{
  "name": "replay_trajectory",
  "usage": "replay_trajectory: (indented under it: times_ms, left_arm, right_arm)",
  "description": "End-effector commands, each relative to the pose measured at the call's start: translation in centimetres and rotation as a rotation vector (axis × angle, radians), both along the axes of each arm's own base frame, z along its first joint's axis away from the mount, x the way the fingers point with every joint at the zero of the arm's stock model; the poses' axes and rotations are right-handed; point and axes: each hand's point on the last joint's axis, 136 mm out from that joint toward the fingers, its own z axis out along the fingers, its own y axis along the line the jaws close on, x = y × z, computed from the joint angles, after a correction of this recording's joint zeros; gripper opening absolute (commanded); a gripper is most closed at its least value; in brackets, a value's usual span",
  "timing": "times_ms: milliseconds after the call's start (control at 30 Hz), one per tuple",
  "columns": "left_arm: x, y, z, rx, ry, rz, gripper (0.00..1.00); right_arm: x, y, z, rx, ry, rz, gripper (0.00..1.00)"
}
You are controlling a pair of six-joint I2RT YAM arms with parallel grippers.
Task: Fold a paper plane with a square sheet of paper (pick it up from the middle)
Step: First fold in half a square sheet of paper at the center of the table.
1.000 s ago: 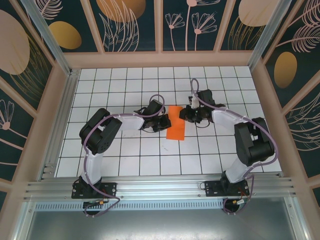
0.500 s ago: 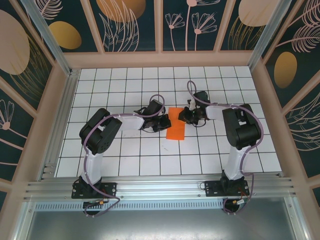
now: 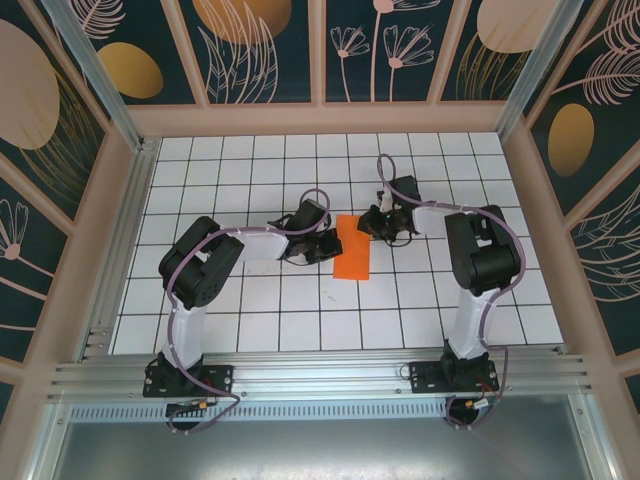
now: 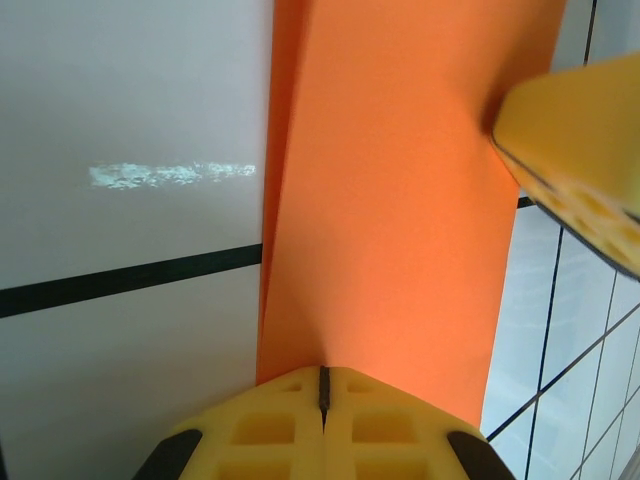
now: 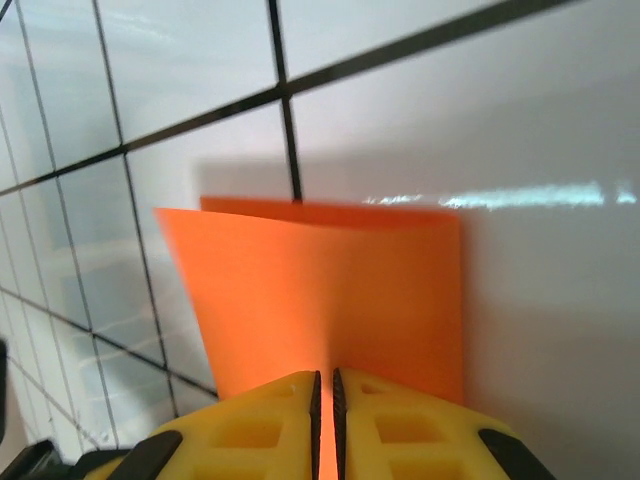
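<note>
Resting our left gripper (image 4: 322, 375), fingers pressed together, at the 9 o'clock edge of the square sheet of paper (image 3: 351, 246) lying mid-table, and our right gripper (image 5: 324, 380), likewise closed, at its 2 o'clock corner, we judge only a first lengthwise fold done, nose and wing folds left.

The square sheet of paper (image 3: 351, 247) is showing as thin matt orange paper, smooth apart from soft creases. The table (image 4: 130, 120) is gleaming, its glossy white surface throwing back streaks of light between dark grid lines. Left gripper (image 4: 322, 380) and right gripper (image 5: 324, 382) are showing matt yellow moulded plastic with shallow pockets
</note>
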Motion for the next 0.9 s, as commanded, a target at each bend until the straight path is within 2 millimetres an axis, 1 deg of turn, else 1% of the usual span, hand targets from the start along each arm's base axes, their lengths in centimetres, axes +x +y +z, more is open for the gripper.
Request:
replay_trajectory:
  times_ms: [0,67,133,167,233,300,367,467,600,667,800,867]
  left_arm:
    - [-4.1,6.4,-8.2,0.307,0.178,0.032,0.0]
    - [-4.2,6.5,-8.3,0.311,0.179,0.03,0.0]
    - [-4.3,6.6,-8.3,0.314,0.18,0.028,0.0]
    - [-4.3,6.6,-8.2,0.315,0.179,0.027,0.0]
    - [-4.4,6.6,-8.3,0.316,0.18,0.026,0.0]
    - [-4.5,6.7,-8.3,0.319,0.182,0.026,0.0]
    - [-4.5,6.7,-8.3,0.319,0.182,0.025,0.0]
    - [-4.4,6.7,-8.4,0.319,0.181,0.024,0.0]
    - [-4.5,6.7,-8.3,0.319,0.18,0.024,0.0]
    - [-4.5,6.8,-8.4,0.318,0.18,0.027,0.0]
    - [-4.6,6.8,-8.5,0.317,0.184,0.027,0.0]
    - [-4.6,6.9,-8.5,0.318,0.185,0.027,0.0]
  right_arm:
    - [1.1,-1.0,-1.6,-0.042,0.009,-0.045,0.16]
    - [1.3,-1.5,-2.0,-0.064,0.023,-0.076,0.16]
    - [1.5,-1.6,-1.7,-0.068,0.051,-0.101,0.16]
    - [1.8,-1.4,-1.0,-0.052,0.044,-0.103,0.16]
    - [2.5,-0.7,0.9,-0.003,0.004,-0.098,0.16]
    - [3.2,-0.4,2.3,0.015,-0.034,-0.098,0.16]
    - [3.8,-0.5,2.6,0.002,-0.048,-0.104,0.16]
    - [4.1,-1.0,1.5,-0.038,-0.029,-0.116,0.16]
    - [3.3,-2.1,-1.3,-0.102,0.034,-0.13,0.16]
    - [3.1,-2.6,-2.1,-0.126,0.048,-0.141,0.16]
    - [3.6,-3.3,-2.8,-0.152,0.058,-0.159,0.16]
    - [4.2,-3.2,-2.4,-0.154,0.043,-0.161,0.15]
